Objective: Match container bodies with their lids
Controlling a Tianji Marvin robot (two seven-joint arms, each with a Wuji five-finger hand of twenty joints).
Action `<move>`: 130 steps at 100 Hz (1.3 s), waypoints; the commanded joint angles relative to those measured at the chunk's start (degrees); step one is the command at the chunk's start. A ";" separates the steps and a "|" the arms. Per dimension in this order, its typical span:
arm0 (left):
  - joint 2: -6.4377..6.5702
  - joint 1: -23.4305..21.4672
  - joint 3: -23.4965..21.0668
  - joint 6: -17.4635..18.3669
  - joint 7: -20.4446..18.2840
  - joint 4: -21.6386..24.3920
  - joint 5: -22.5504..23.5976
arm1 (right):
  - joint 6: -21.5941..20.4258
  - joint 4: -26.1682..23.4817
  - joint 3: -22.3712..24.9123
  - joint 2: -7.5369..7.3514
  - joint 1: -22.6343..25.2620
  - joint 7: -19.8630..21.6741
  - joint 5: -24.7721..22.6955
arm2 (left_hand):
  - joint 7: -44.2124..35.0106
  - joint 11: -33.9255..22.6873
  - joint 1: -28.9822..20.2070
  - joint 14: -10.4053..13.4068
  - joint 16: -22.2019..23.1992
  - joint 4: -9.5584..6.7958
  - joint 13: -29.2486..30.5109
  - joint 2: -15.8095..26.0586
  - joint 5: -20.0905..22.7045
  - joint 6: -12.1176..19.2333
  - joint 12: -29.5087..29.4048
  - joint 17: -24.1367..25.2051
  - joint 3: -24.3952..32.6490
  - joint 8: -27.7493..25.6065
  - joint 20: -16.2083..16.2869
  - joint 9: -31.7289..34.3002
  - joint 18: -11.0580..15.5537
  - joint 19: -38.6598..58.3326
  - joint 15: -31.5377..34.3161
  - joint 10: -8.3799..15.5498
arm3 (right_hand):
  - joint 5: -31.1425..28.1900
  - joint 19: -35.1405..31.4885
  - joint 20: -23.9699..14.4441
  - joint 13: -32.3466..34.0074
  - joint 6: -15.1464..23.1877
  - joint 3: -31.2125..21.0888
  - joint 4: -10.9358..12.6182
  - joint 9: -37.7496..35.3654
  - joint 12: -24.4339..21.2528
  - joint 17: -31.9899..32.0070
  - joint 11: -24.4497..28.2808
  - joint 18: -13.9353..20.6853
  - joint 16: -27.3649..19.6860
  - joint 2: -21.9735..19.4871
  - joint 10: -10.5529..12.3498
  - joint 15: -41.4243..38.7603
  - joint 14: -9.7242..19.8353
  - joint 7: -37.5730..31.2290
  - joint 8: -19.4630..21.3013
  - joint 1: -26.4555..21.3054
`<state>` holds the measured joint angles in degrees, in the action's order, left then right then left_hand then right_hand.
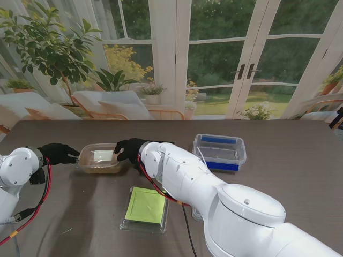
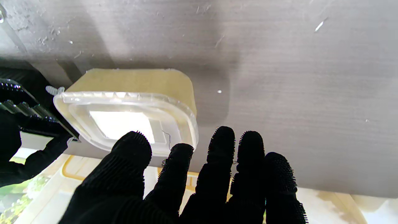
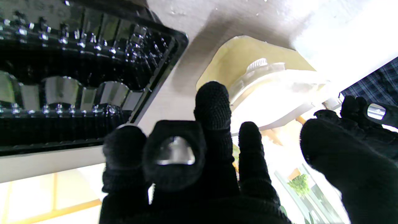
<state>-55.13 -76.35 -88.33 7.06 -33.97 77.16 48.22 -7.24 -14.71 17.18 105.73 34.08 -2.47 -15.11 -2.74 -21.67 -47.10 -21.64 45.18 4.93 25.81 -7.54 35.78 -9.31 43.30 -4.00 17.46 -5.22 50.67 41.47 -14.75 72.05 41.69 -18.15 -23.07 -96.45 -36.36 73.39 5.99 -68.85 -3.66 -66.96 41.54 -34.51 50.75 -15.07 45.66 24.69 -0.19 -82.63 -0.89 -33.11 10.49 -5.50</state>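
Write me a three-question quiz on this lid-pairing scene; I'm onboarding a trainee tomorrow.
1. True or false: the tan container already wears a clear lid.
2. Which hands flank it? A) left hand only B) right hand only C) both
3. Fill in: the flat lid lying nearest to me has a ____ insert.

Key:
1. True.
2. C, one hand at each end.
3. Green; that green lid lies apart from the blue-trimmed container.

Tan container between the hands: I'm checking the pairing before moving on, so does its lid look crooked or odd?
Nothing stands out. The clear lid lies level on the tan container, rim following rim. Left hand and right hand flank its ends.
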 commanded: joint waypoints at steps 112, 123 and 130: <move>-2.13 12.26 19.90 0.66 4.43 -7.69 -10.57 | 11.93 -40.16 7.83 -26.33 9.55 2.96 -0.60 | -1.55 11.46 3.69 3.37 -8.53 -1.73 -3.70 -2.53 2.13 0.27 -13.70 3.32 6.95 -0.26 -8.33 -0.74 3.51 -11.25 -13.39 2.55 | -4.73 0.45 -0.86 1.72 0.91 1.05 0.66 -0.46 -2.31 -20.97 -2.54 -3.99 -2.86 -0.01 -2.13 5.93 -4.68 2.62 -0.62 1.09; -2.28 13.07 20.79 0.52 4.97 -8.76 -10.76 | 12.07 -41.39 8.43 -27.10 10.16 3.02 -0.97 | -1.51 12.00 3.60 3.74 -9.24 -1.72 -4.27 -2.54 1.94 0.34 -14.45 3.89 6.96 -0.25 -9.16 -1.45 3.89 -12.77 -14.50 2.66 | -4.84 0.53 -1.00 1.77 0.87 0.94 0.66 -0.51 -2.38 -20.97 -2.52 -4.05 -2.84 0.00 -2.22 5.91 -4.42 2.77 -0.63 1.01; -2.39 13.67 21.51 0.45 5.38 -9.55 -11.12 | 12.10 -42.05 8.81 -27.58 10.44 3.09 -1.29 | -1.34 12.53 3.50 4.45 -10.24 -1.70 -4.91 -2.45 1.68 0.37 -15.27 4.58 6.88 -0.18 -10.39 -2.19 4.31 -14.97 -15.97 2.99 | -4.93 0.57 -1.07 1.77 0.81 0.87 0.65 -0.56 -2.42 -20.98 -2.51 -4.05 -2.83 -0.02 -2.10 5.92 -4.47 2.81 -0.62 1.04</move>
<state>-56.93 -63.32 -67.16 7.79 -27.92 68.26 37.55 4.81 -55.87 25.80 78.67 44.03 -0.26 -15.97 -4.04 -9.79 -44.61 -18.26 36.00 4.90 23.15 -8.37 37.52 -9.31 29.07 -1.48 23.14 -5.28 41.48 40.83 -12.74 59.14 27.25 -15.96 -27.36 -96.07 -36.36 73.39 6.07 -68.85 -3.66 -66.90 39.98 -34.51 48.51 -16.63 43.38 24.69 -1.07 -76.75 -4.89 -31.01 10.35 -5.50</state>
